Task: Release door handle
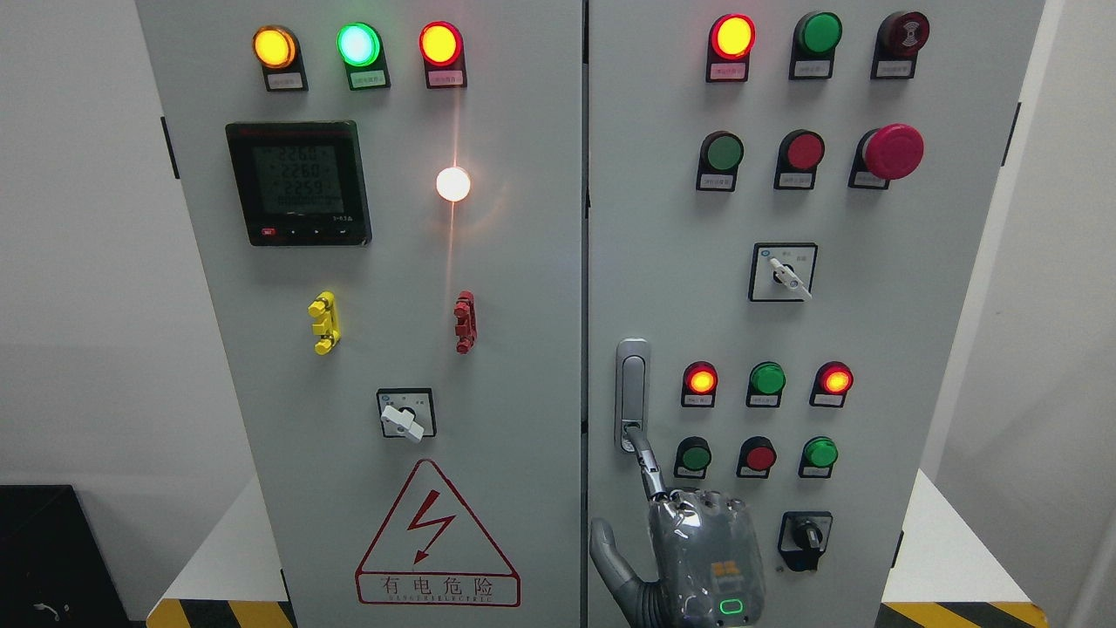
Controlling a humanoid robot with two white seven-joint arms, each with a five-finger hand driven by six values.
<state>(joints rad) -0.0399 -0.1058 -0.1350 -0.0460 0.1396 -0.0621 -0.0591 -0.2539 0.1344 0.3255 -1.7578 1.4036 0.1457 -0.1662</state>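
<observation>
I am facing a grey electrical cabinet (pixel 523 349) with two doors. My right hand (pixel 697 558) is rising from the bottom edge, right of the middle, its back turned toward me. I am extending the index finger (pixel 647 467) straight up toward 11 o'clock, and its tip is touching the lower end of the door handle (pixel 632 392). The other fingers are curling at the knuckles and my thumb (pixel 610 558) is sticking out toward 9 o'clock, so I am gripping nothing; only that single fingertip is meeting the handle.

The handle is a slim silver upright piece on the right door, just beside the seam between the doors, at about 12 o'clock from my hand. To its 3 o'clock, a row of three small lamps (pixel 767 379) is showing glowing red, unlit green and glowing red, with three push buttons (pixel 758 455) sitting below them. A black rotary switch (pixel 806 534) is sitting at my hand's 3 o'clock. On the left door, a red lightning warning triangle (pixel 436 541) is sitting at my hand's 9 o'clock. My left arm is not showing.
</observation>
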